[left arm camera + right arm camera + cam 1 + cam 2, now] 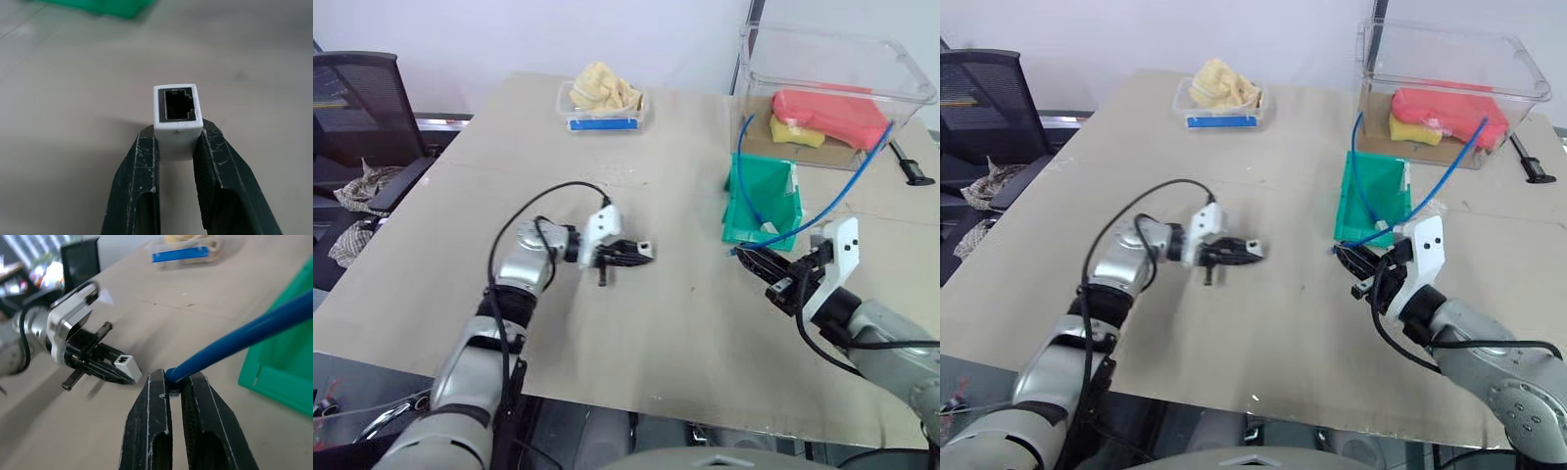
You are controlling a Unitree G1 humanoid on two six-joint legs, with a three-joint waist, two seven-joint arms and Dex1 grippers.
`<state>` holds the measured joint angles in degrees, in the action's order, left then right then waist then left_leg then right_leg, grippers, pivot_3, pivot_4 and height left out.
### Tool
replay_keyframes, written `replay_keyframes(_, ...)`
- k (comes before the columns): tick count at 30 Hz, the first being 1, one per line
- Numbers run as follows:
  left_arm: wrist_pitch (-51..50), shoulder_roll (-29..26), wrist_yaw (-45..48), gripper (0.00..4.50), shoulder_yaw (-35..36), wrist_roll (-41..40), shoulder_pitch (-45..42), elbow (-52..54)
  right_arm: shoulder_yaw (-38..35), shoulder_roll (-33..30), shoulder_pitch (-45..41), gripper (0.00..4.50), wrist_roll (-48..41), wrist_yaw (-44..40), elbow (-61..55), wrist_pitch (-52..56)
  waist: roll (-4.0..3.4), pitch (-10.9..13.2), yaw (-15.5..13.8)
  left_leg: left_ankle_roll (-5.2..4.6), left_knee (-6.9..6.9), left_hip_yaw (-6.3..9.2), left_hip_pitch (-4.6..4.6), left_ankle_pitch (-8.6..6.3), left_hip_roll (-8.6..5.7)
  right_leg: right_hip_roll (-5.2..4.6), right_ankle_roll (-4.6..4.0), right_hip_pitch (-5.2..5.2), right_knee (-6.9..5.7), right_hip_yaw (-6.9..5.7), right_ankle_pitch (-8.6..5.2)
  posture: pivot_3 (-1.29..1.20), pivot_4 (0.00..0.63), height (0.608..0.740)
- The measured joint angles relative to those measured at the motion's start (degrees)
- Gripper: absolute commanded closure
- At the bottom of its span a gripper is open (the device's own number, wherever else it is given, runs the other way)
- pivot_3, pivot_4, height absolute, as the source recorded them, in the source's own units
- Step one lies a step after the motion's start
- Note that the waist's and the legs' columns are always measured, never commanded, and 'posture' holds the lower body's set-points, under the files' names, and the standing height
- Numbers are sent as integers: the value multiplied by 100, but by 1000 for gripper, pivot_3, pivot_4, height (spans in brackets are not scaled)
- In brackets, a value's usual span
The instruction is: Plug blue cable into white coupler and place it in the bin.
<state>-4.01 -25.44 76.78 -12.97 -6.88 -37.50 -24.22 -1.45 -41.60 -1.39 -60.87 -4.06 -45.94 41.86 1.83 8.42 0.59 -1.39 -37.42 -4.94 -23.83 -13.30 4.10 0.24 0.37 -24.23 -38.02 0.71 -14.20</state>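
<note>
Coupler: the white coupler (177, 120) sits clamped between the left gripper's two black fingers, its dark socket opening facing up; it is lifted off the table, left of centre.
Left gripper: the left gripper (641, 252) is pinched on the coupler, reaching toward the robot's right, well apart from the bin and from the other gripper.
Cable: one end of the blue cable (862, 176) is pinched in the right gripper, the plug barely showing between the fingers; from there the cable rises in a long arc up to the tub's front wall, then loops back down into the bin.
Right gripper: the right gripper (174, 387) has its fingers squeezed together on the cable's end, held above the table just in front of the bin and aimed toward the left gripper.
Gap: in the right wrist view the coupler (123, 362) lies ahead of the cable's end, near but not touching it; the plug is not in the socket.
Bin: the green bin (744, 191) stands on the table right of centre, just in front of the tub, with part of the cable lying in it.
Tub: a clear tub (901, 93) at the far right holds a red object and a yellow one.
Tray: a small clear tray (570, 113) with a blue label sits at the far edge, holding something pale yellow.
Table: the tan table (656, 333) bears all of these.
Chair: a black chair (357, 98) stands off the left side.
</note>
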Motion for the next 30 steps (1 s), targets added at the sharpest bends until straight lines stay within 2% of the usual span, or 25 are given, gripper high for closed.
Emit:
replay_keyframes(3, -311, 277, -212, 4161, -275, 58, 11, 543, 356, -353, -292, 4500, 522, -585, 227, 80, -2, -1, 4, 0, 0, -1, 5, 0, -1, 3, 4, 1, -3, 4, -2, 0, 150, 740)
replay_keyframes(6, -471, 527, -396, 4161, -593, 170, 10, 740, 623, -440, -649, 4500, 955, -1123, 538, 90, -2, -1, 16, 0, -2, -2, 6, 0, -6, 10, 6, 2, -3, 7, -3, 0, 150, 740)
replay_keyframes(15, -411, 646, -531, 4161, -1180, 694, -217, 334, 1439, -629, -1903, 4500, 2255, -2586, 1446, 81, -2, -1, -1, 0, -1, 1, 2, 0, -6, 17, -5, 0, 2, 4, 3, 0, 150, 740)
replay_keyframes(30, -77, 639, -403, 4161, -1190, 786, -329, 114, 1804, -353, -2287, 4500, 3336, -3930, 2198, -117, -3, -1, 0, 0, -2, -2, 6, 0, -6, 13, -5, 0, -3, 5, 3, 0, 150, 740)
